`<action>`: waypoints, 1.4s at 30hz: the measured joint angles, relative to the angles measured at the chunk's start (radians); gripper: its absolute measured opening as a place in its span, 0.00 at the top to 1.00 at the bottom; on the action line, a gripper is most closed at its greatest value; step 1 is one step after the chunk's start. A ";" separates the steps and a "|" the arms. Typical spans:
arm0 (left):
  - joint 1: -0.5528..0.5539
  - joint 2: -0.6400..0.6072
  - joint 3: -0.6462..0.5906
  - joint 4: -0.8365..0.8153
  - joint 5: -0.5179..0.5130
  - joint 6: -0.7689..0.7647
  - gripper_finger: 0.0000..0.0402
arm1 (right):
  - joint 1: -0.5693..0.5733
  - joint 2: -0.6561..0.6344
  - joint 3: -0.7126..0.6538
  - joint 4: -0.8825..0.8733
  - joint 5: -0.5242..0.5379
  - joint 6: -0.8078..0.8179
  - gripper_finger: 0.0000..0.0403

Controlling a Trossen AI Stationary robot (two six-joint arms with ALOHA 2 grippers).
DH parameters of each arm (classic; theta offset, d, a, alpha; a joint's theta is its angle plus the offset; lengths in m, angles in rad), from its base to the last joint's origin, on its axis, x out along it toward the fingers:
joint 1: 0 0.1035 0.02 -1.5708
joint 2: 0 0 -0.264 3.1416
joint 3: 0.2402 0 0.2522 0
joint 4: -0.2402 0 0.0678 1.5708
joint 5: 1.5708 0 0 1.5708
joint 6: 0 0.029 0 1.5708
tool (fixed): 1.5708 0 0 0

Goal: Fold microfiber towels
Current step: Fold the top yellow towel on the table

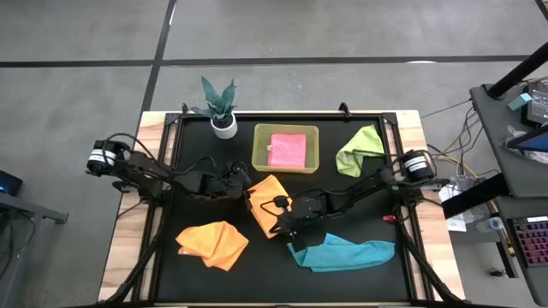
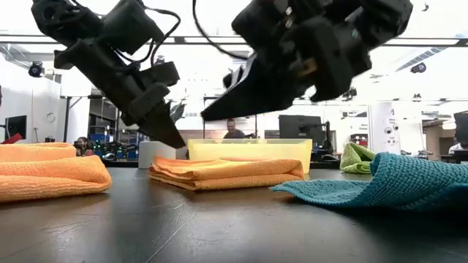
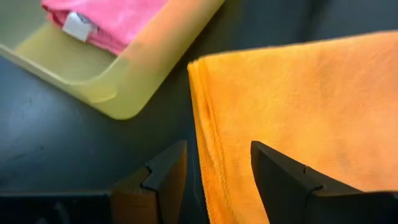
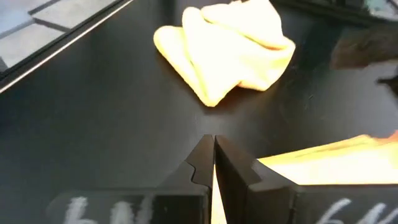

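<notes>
Crumpled orange towel (image 1: 213, 243) lies near the counter's (image 1: 184, 282) front left corner, clear of both arms. A small potted plant (image 1: 220, 107) stands at the back edge, left of centre.

Left gripper (image 1: 241, 183) sits just left of the counter's middle, low over the surface. Its fingers (image 3: 163, 176) stand apart, straddling the left edge of the folded orange towel (image 1: 267, 201); contact with the cloth cannot be confirmed from the wrist view, though nothing appears clamped.

The folded orange towel lies flat at the middle of the counter, in neat layers as seen from the low view. Directly behind it, toward the back edge, is the yellow-green bin (image 1: 259, 151), with the pink towel (image 1: 287, 150) folded inside it.

Right gripper (image 1: 283, 224) is at the front right edge of the folded orange towel. Its fingers (image 4: 230, 163) are pressed together with nothing between them, and the tips are raised well above the dark surface and the cloth.

Teal towel (image 1: 344, 253) lies loose and stretched out along the front edge, right of centre. Lime green towel (image 1: 360, 150) is bunched near the back right corner, just right of the bin.
</notes>
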State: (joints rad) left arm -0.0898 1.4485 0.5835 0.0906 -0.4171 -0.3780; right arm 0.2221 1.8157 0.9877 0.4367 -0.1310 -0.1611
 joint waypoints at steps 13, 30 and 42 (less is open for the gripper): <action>0.000 0.054 -0.008 0.004 -0.008 -0.008 0.59 | -0.072 -0.145 -0.255 0.108 0.002 -0.036 0.98; 0.005 0.133 -0.004 0.030 -0.009 -0.038 0.59 | -0.124 -0.009 -0.370 0.287 0.000 0.067 0.98; 0.005 0.055 0.009 0.022 -0.007 -0.030 0.59 | -0.122 -0.143 -0.375 0.222 0.003 0.141 0.98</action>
State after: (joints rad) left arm -0.0853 1.5038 0.5926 0.1130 -0.4237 -0.4084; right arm 0.0998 1.6727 0.6132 0.6583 -0.1284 -0.0205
